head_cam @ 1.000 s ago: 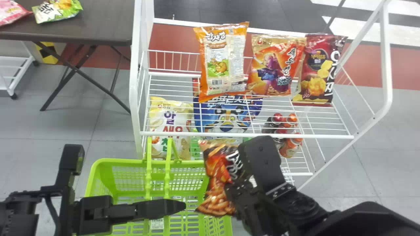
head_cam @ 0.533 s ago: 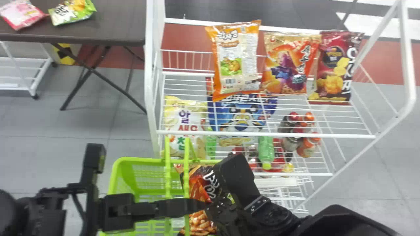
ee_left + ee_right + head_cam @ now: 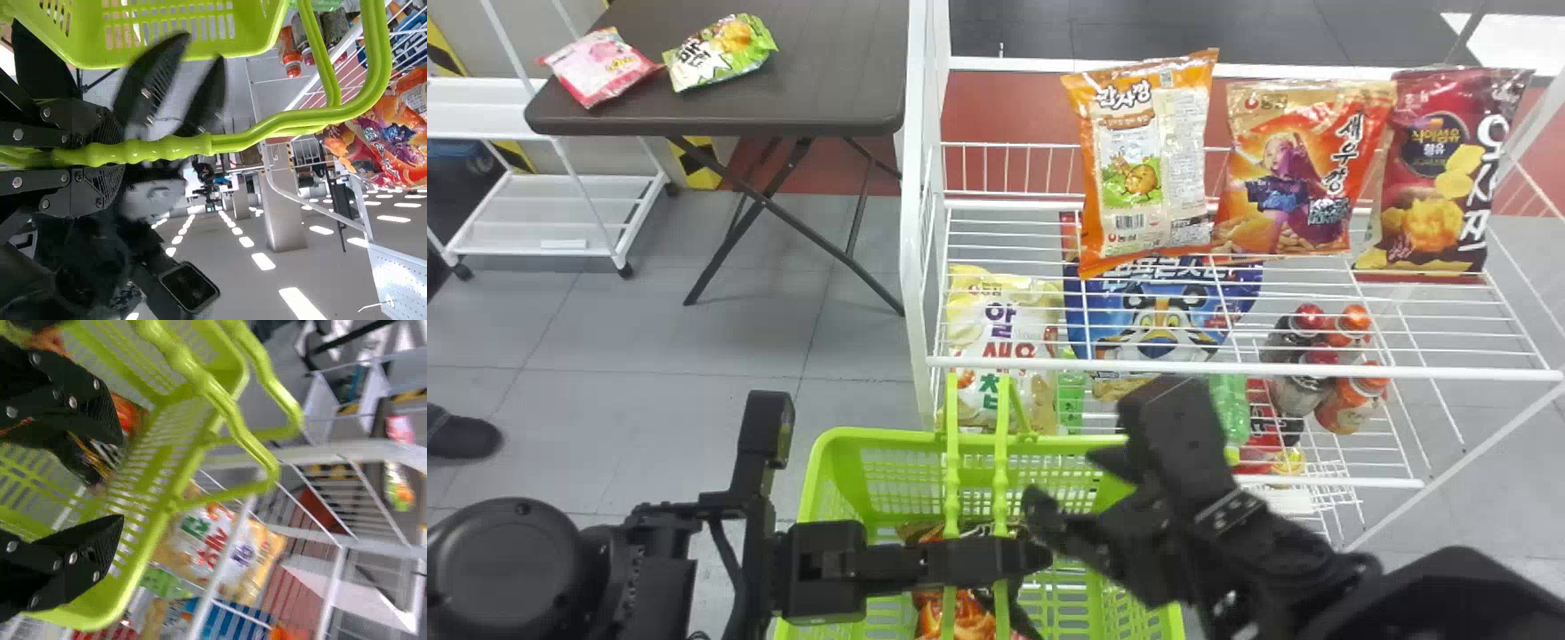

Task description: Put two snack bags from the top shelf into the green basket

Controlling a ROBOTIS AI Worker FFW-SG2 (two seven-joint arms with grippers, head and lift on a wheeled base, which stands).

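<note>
The green basket [image 3: 911, 437] is held by its handles [image 3: 1001, 462], clamped in the left end effector [image 3: 1040, 556]. Over the basket, the right end effector [image 3: 1069, 484] is held with its fingers spread apart. One snack bag [image 3: 965, 618] is contained in the basket. On the top shelf [image 3: 1316, 368], an orange-and-white bag [image 3: 1138, 169], an orange-red bag [image 3: 1285, 169] and a dark red bag [image 3: 1432, 169] are lined up.
</note>
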